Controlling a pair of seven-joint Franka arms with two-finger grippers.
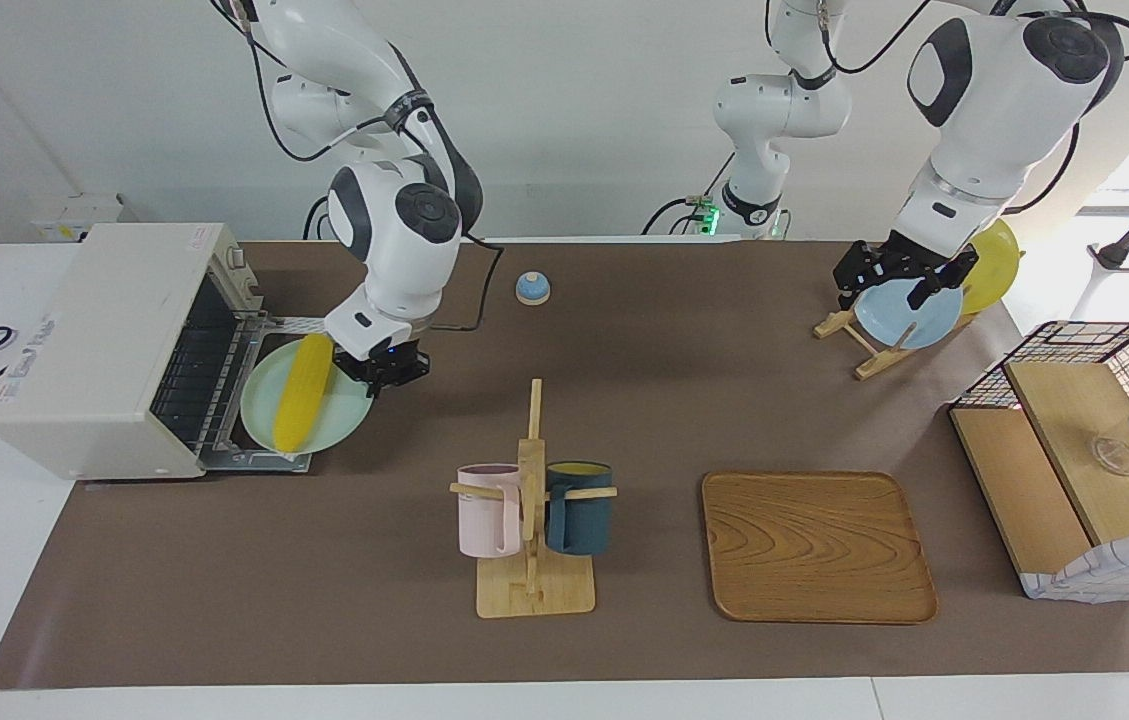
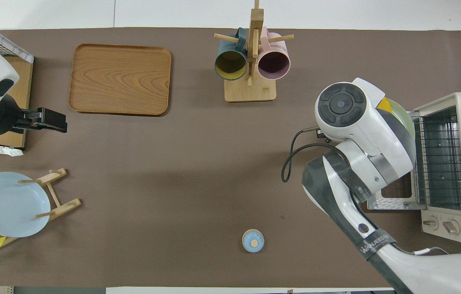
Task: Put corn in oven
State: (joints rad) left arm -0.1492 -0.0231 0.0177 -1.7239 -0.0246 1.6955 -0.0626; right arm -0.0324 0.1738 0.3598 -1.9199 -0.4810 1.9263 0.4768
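We see the right gripper [image 1: 376,372] clamped on the green plate [image 1: 344,415] over the oven [image 1: 114,350] door. The corn [image 1: 302,392] lies on it just beside the fingers. The left gripper [image 1: 899,268] waits open.

The room is evenly and brightly lit from above, so shadows on the brown counter [image 1: 644,400] are soft and faint. Strong daylight pours in at the left arm's end, washing out that corner to white. Both views stay sharp, with no motion blur or noticeable edge distortion.

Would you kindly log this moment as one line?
right hand: shut on green plate | corn: on plate, over oven door | left hand: open, waiting
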